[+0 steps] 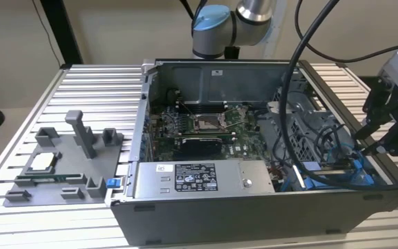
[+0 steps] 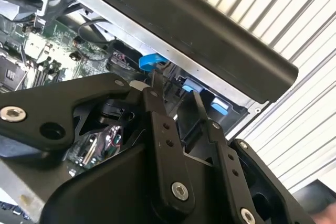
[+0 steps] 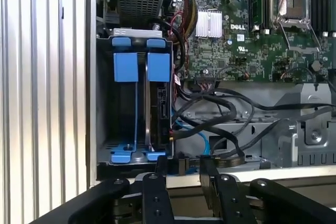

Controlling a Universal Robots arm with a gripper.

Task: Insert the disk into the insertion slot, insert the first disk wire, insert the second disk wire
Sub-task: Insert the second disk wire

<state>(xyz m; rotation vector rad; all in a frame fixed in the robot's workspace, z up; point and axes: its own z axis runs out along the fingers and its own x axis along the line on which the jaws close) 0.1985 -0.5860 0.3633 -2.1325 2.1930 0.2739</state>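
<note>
Hovering above the computer case's (image 1: 254, 220) rim at the exterior view's right, the gripper (image 3: 184, 162) was slightly parted and empty. Just inside, the disk (image 3: 158, 77) sat within the insertion slot (image 3: 105, 108), black cables (image 3: 210, 111) crowding alongside.

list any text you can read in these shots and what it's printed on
On the silver metal power-supply box, the white label: print too small to read.
On the green circuit board, a white brand logo, not quoted; remaining tiny lettering too small to read.
</note>
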